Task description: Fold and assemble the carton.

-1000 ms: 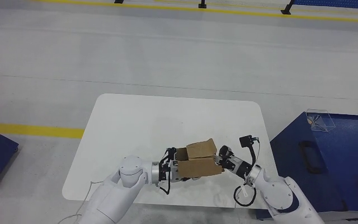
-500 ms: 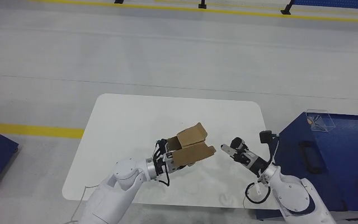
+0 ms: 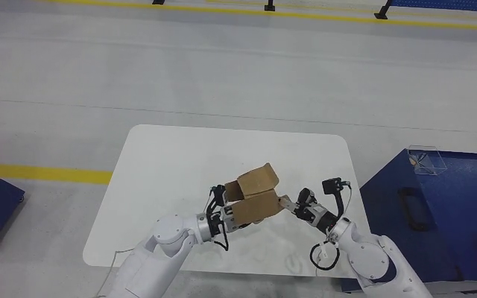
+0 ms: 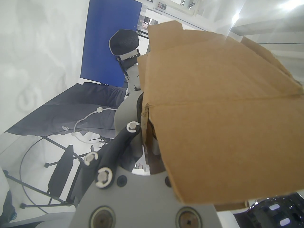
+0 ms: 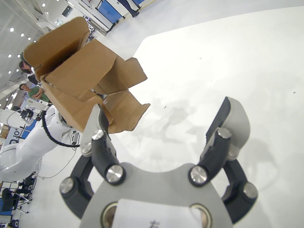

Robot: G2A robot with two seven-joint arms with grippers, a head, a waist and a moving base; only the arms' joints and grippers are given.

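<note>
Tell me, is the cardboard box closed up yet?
Not yet, it is open. The carton has flaps sticking out unfolded at one end, with gaps between them.

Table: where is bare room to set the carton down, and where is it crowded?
Bare: the whole far half of the table, between the carton and the far edge, and the left side. Crowded: the near edge, where the left pincer and the open right pincer meet at the carton.

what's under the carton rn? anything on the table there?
Only bare white table shows below the carton, which the left end effector holds aloft. The right end effector is open beside its flaps. The carton covers the left end effector's grip point.
</note>
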